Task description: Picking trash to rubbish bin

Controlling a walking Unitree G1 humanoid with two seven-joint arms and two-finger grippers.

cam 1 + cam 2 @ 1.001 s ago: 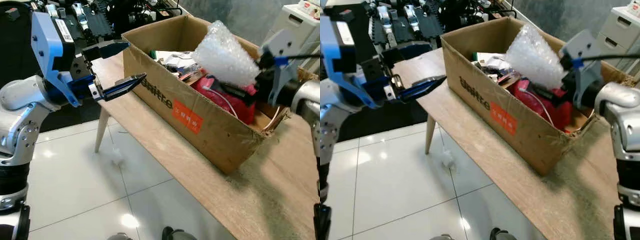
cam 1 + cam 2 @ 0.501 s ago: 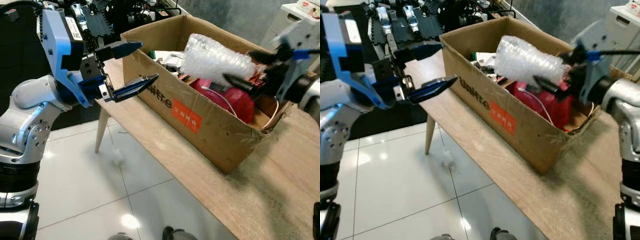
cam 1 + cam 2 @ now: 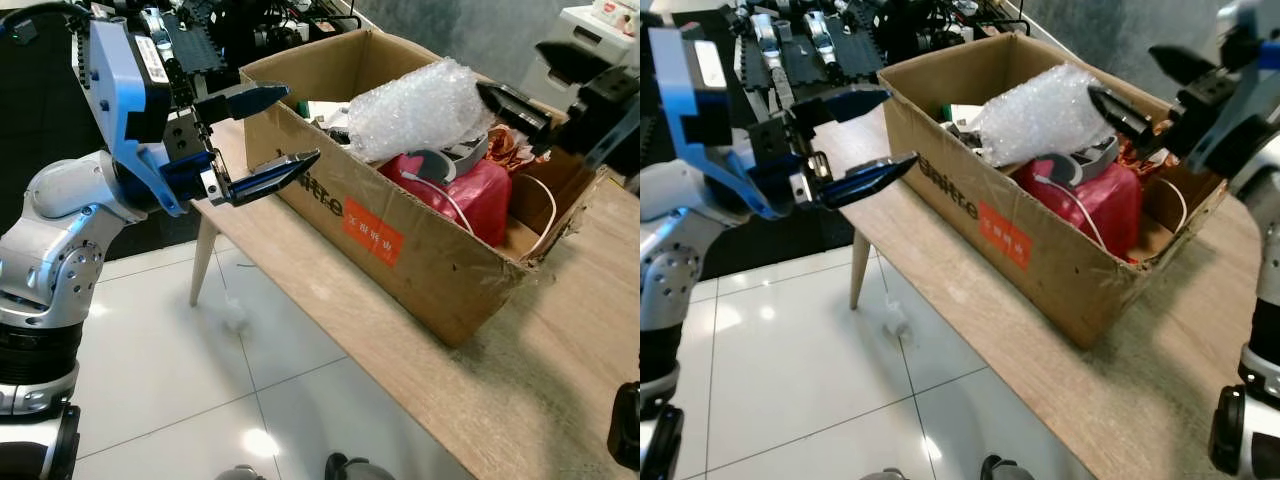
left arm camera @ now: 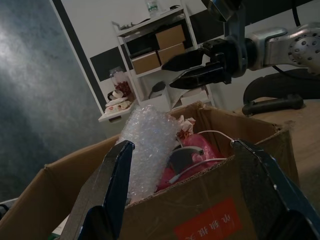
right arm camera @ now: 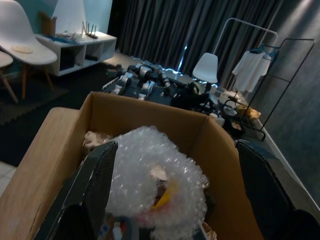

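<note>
A wad of clear bubble wrap [image 3: 420,105] lies on top of the rubbish in an open cardboard box [image 3: 400,235] on a wooden table. My right gripper [image 3: 510,68] hovers open just above and to the right of the wrap, touching nothing. The right wrist view looks down on the bubble wrap [image 5: 150,180] between its spread fingers [image 5: 95,190]. Off the box's left end, over the table corner, my left gripper [image 3: 300,124] stands open and empty, pointing at the box [image 4: 210,220].
A red bag [image 3: 470,195] with a white cable and papers fills the box. The table [image 3: 540,380] runs to the lower right. White tiled floor [image 3: 200,380] lies to the left, with a small white scrap [image 3: 233,315]. Dark equipment [image 3: 200,30] sits behind; white drawers [image 3: 590,20] stand far right.
My right gripper has opened and let go of the bubble wrap, which has dropped into the box; the gripper has drawn back up and right. The left gripper moved slightly toward the box.
</note>
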